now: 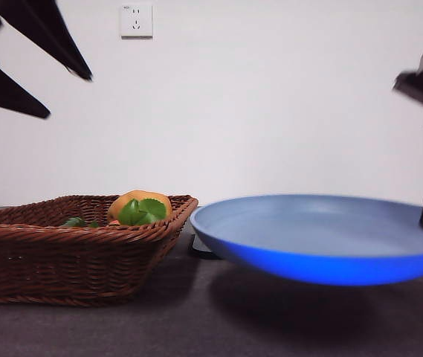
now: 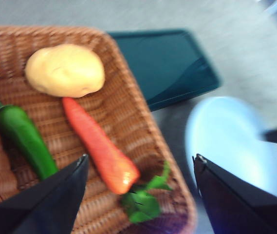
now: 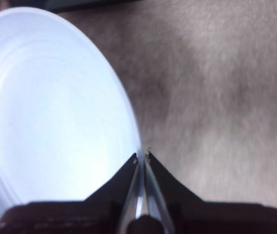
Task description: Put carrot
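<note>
Wicker basket (image 1: 70,253) with potato (image 2: 65,70) and green pepper (image 2: 24,139); blue plate (image 1: 323,242) beside it.

I read this as a lab test bench, not a real kitchen: a bare white wall (image 1: 270,111) with one socket (image 1: 136,20) behind a plain grey table (image 1: 196,327). Toy vegetables in a wicker basket (image 1: 62,253) and a blue plate (image 1: 323,245) make a staged setup.

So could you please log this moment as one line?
left gripper: open above wicker basket | red-orange carrot: in basket | right gripper: holding blue plate rim
</note>
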Available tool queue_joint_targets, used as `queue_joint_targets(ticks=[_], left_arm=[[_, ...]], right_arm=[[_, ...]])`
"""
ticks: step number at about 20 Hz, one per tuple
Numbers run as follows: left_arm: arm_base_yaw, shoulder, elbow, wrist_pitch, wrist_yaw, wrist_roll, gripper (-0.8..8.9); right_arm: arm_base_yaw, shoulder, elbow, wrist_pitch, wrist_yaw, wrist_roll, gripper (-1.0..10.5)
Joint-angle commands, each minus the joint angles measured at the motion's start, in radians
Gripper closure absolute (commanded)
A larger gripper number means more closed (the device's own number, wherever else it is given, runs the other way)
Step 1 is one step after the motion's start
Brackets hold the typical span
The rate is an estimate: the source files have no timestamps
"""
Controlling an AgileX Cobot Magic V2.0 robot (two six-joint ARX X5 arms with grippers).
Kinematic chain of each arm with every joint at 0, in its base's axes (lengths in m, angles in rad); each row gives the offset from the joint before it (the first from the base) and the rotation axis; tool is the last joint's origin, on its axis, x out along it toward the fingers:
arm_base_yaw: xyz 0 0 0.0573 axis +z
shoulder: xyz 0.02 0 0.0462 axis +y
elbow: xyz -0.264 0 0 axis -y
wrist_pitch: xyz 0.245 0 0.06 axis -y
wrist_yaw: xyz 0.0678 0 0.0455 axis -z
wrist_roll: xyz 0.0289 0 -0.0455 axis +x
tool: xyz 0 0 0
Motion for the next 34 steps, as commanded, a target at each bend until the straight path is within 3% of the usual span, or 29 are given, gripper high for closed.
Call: queue_joint_targets(ticks=[1,6,10,16,19,22,24,29,34], left_arm=[[-0.051,0.09,0.061,-0.019,-0.079,-0.011,4.38],[-0.109,0.353,0.232,-0.162,-0.18,-0.008,4.39],[-0.121,0.54,0.323,-0.198,-0.18,-0.01,4.39],[-0.148,0.685,0.337,-0.18,-0.183,-0.028,4.39],[-0.156,0.701,0.337,-0.174,-0.184,-0.028,4.53],[-0.161,0.701,0.338,-0.173,-0.183,-0.009,6.11],[-0.161,0.7,0.338,-0.19,-0.183,0.027,6.63],[-0.145,0.656,0.36,-0.269,-0.182,0.058,6.64],[-0.137,0.467,0.369,-0.288,-0.174,0.076,6.64]], right_arm=[[0.005,-0.076,0.005,-0.031,0.03,0.008,9.4],[0.003,-0.228,0.005,-0.082,0.105,0.019,9.4],[0.003,-0.293,0.005,-0.097,0.122,0.019,9.4],[0.003,-0.308,0.005,-0.098,0.122,0.019,9.4],[0.003,-0.308,0.005,-0.098,0.122,0.018,9.4],[0.003,-0.308,0.005,-0.098,0.122,0.019,9.4],[0.003,-0.308,0.005,-0.098,0.122,0.019,9.4],[0.003,-0.308,0.005,-0.098,0.122,0.023,9.4],[0.004,-0.307,0.005,-0.098,0.121,0.03,9.4]])
